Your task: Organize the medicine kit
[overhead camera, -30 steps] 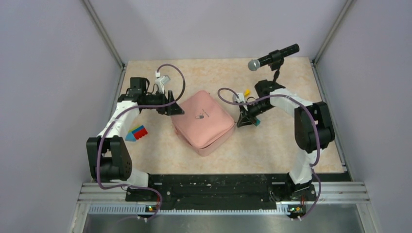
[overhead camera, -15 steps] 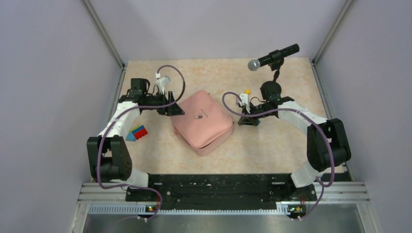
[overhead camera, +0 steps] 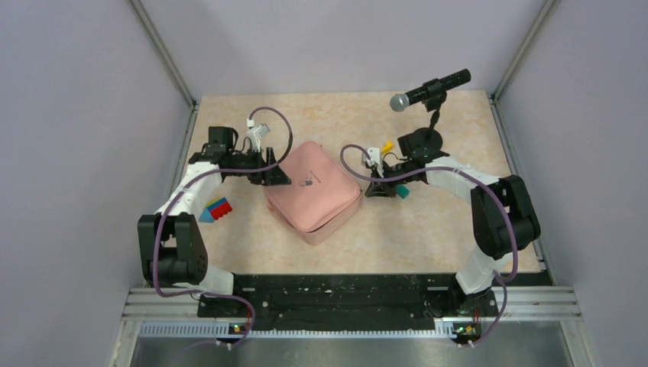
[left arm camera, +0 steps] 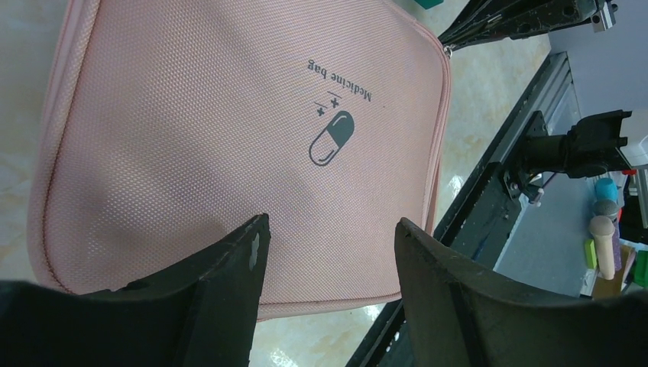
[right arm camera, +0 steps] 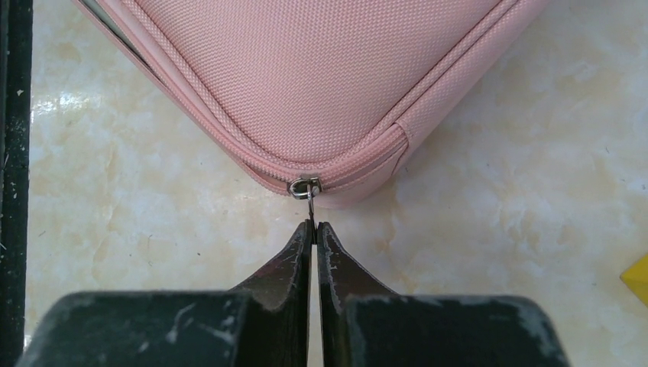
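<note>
Since the earlier frame, my right elbow (overhead camera: 500,218) has drawn in toward frame centre, and the medicine kit (overhead camera: 312,191) sits slightly further left.

Medicine kit position: centre of the overhead frame, flat on the table, pill logo (left arm camera: 332,138) facing up.

My right gripper (right arm camera: 313,223): fingers pressed together, pinching the metal zipper pull (right arm camera: 305,186) at the kit's rounded corner.

My left gripper (left arm camera: 330,225): fingers spread over the lid at the kit's upper-left edge, gripping nothing. I cannot tell whether it touches the fabric.
</note>
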